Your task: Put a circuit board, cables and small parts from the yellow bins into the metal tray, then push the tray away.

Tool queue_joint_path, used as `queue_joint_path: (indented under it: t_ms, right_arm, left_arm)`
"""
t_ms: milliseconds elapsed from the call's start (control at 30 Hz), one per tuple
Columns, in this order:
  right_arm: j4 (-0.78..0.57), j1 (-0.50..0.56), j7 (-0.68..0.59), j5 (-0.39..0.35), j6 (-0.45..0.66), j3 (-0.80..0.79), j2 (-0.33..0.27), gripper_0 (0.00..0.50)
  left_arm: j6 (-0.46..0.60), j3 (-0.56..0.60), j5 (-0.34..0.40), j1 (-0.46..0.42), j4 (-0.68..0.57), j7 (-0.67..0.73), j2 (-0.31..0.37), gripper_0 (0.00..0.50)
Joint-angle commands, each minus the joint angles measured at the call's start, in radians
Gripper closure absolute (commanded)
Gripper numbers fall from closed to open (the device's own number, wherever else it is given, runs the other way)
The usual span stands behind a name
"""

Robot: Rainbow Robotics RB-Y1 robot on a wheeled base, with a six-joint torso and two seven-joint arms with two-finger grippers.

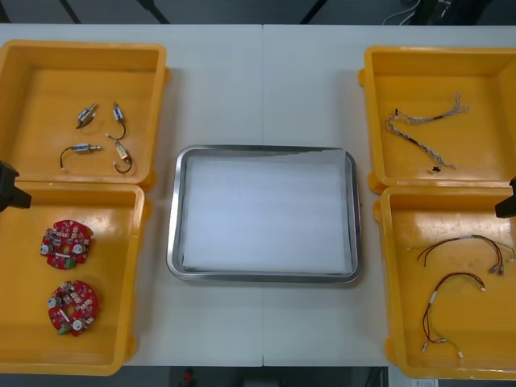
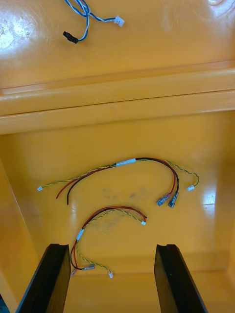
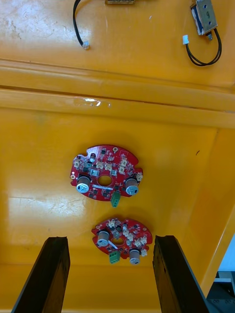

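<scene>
The metal tray (image 1: 172,218) lies in the middle of the table, white inside with nothing in it. Two round red circuit boards (image 1: 66,243) (image 1: 72,306) rest in the near left yellow bin (image 1: 121,322). My left gripper (image 3: 111,239) hangs open above that bin, the nearer circuit board (image 3: 122,239) lying below the gap between its fingertips and the other circuit board (image 3: 105,172) beyond. My right gripper (image 2: 111,247) hangs open over the near right yellow bin (image 1: 395,322), above two red and yellow cables (image 2: 122,166) (image 2: 105,220). In the front view the left gripper (image 1: 10,187) and right gripper (image 1: 506,201) peek in at the table's sides.
The far left yellow bin (image 1: 153,72) holds several small metal parts (image 1: 86,115) with black leads. A twisted blue and white cable (image 1: 423,133) lies in the far right yellow bin (image 1: 371,81). Bare table surrounds the tray on all sides.
</scene>
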Motion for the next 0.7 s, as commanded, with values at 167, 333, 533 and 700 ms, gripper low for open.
queue_joint_path:
  t_ms: [167, 333, 533, 700]
  right_arm:
    - [-0.022, 0.007, -0.028, 0.007, -0.005, -0.025, 0.006, 0.0]
    - [-0.022, 0.007, -0.028, 0.007, -0.005, -0.025, 0.006, 0.0]
    - [-0.022, 0.007, -0.028, 0.007, -0.005, -0.025, 0.006, 0.0]
    - [-0.022, 0.007, -0.028, 0.007, -0.005, -0.025, 0.006, 0.0]
  left_arm:
    - [-0.007, 0.035, 0.005, 0.0, -0.003, 0.077, 0.048, 0.0]
    - [-0.007, 0.035, 0.005, 0.0, -0.003, 0.077, 0.048, 0.0]
    - [-0.007, 0.035, 0.005, 0.0, -0.003, 0.077, 0.048, 0.0]
    - [-0.007, 0.035, 0.005, 0.0, -0.003, 0.077, 0.048, 0.0]
